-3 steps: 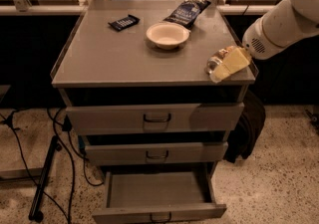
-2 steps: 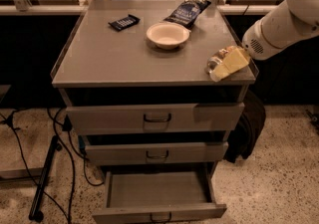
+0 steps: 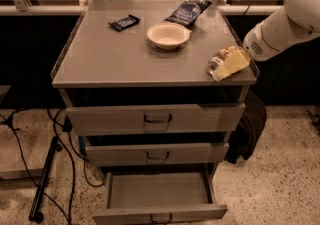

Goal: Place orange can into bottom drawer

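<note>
At the right front corner of the desk (image 3: 115, 59), the gripper (image 3: 227, 64) lies low over the surface. Its jaws are open at the orange can (image 3: 217, 63), which lies on its side with the shiny silver end poking out towards the left. The white arm (image 3: 285, 24) reaches in from the right behind it. From where I stand this looks like the pick-up step: the can is not in the grip but rests on the desk top, not yet lifted clear, and nowhere near its goal. The bottom drawer (image 3: 157, 191) is pulled well out at floor level, and its shallow grey tray is bare, with nothing in it that I can see. The top drawer (image 3: 155, 118) and the middle drawer (image 3: 156, 154) above it are pushed in, so whatever they hold is hidden. I reckon the next move means closing the jaws on the can, raising it off the corner, bringing it out past the front edge of the desk, and carrying it a long way down in front of the two closed drawer fronts before letting go over the open tray. Further back on the desk a white bowl (image 3: 168, 44) stands empty, with a dark blue snack bag (image 3: 189, 11) just behind it and a small dark bar (image 3: 124, 22) off to its left, all well apart from the can.
</note>
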### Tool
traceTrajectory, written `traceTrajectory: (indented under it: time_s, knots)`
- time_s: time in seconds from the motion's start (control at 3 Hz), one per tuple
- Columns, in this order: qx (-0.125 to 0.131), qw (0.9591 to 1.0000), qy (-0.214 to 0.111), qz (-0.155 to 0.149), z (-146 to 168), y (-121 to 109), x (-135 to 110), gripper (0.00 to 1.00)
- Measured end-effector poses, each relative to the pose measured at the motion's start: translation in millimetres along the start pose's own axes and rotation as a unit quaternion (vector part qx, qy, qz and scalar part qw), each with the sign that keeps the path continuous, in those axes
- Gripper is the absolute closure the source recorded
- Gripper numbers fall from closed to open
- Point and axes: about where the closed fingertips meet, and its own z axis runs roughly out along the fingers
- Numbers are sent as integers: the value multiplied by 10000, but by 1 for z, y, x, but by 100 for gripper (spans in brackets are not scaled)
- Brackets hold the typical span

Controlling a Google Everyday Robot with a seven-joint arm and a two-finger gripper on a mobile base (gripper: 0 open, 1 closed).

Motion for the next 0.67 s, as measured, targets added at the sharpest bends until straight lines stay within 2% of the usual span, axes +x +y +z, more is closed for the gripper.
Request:
traceTrajectory:
  time_s: [0.67]
  knots:
    - [-126, 9999, -107, 14, 21, -7, -7, 0]
